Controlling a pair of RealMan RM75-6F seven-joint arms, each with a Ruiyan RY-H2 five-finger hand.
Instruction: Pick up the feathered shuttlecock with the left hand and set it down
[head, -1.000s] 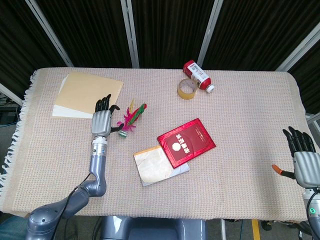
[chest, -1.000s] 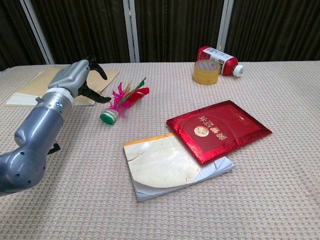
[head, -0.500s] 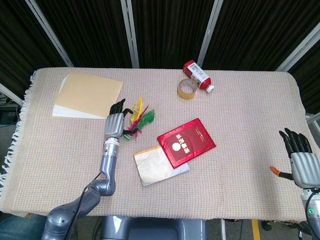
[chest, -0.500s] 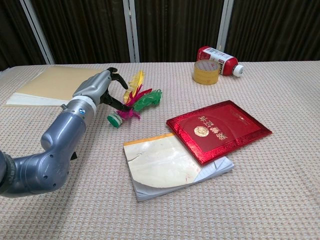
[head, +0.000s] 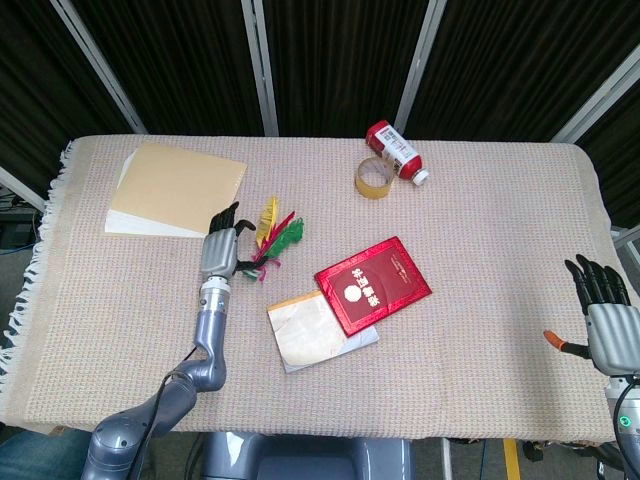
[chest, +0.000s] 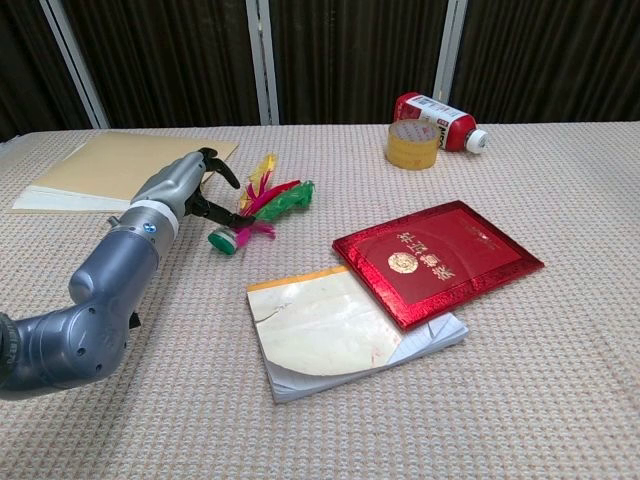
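The feathered shuttlecock (head: 272, 236) lies on the table cloth, its green base (chest: 222, 240) toward me and its pink, yellow and green feathers (chest: 276, 194) pointing back and right. My left hand (head: 218, 250) sits just left of it, low over the cloth. In the chest view the left hand (chest: 180, 188) is open, the thumb by the stem just above the base, the other fingers raised and apart. My right hand (head: 605, 320) hangs off the table's right edge, fingers spread and holding nothing; only the head view shows it.
A red booklet (head: 373, 284) overlaps a white notebook (head: 315, 335) right of the shuttlecock. A tan folder (head: 175, 185) lies at the back left. A tape roll (head: 375, 178) and a toppled red bottle (head: 393, 148) sit at the back.
The left hand stayed open and moved right beside the shuttlecock, then came back a little left and lower. The shuttlecock now rests on the cloth. The right hand barely moved.
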